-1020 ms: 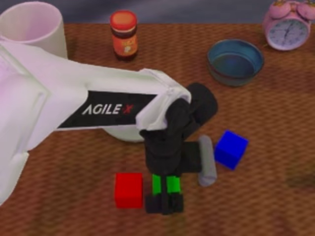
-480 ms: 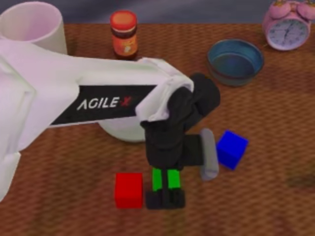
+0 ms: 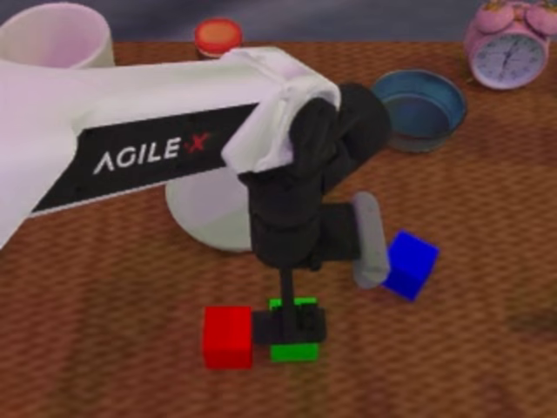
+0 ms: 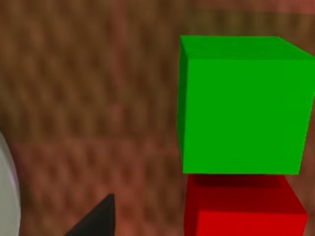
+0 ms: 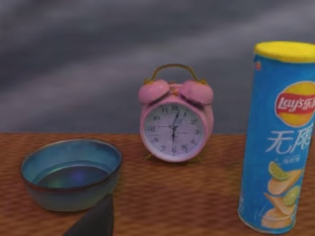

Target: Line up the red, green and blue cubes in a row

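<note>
Three cubes: red cube (image 3: 227, 336) beside green cube (image 3: 294, 350), blue cube (image 3: 410, 264) apart, right. Left gripper (image 3: 290, 325) hovers open, empty, above green. Bowl (image 3: 421, 106), clock (image 3: 510, 43) far right.

Left claw (image 3: 290, 326) above green cube (image 3: 294, 350)

Red cube (image 3: 227, 336) just beside green cube (image 3: 293, 350); open table (image 3: 452, 348) toward blue cube (image 3: 409, 264).
</note>
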{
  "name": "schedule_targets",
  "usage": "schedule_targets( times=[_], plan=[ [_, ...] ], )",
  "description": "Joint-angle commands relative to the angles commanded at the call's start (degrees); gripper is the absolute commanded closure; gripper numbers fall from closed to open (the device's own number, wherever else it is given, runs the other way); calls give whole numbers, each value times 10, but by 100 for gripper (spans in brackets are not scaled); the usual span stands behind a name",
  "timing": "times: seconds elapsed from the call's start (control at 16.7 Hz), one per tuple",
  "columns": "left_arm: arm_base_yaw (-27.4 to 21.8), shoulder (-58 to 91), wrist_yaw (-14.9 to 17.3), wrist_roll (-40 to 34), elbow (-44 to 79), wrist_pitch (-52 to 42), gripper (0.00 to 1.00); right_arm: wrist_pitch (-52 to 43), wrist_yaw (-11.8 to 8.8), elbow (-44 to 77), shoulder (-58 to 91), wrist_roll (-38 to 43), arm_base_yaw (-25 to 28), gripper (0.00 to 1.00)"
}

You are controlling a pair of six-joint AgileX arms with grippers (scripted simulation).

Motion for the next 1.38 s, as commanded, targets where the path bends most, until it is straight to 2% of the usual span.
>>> schedule_targets(
  times=[0.18,0.42,0.72,1.14,1.38],
  plan=[
    [0,-4,-1,-2,-6,6,0,-4,0,6,6,-2,2,0],
    [44,-87,-7,-34,-79,60,0,-59,-2,88,90,-27,30,0],
    [148,-305,-12,-113,-260,178,0,-189,-1,277,328,-83,89,0],
    [318,-706,-10,-258,-575,383,0,-416,-1,581,778,-176,187,0],
    [399,-921,-6,-334,-728,497,0,-523,-2,730,974,-222,235,0]
  ],
)
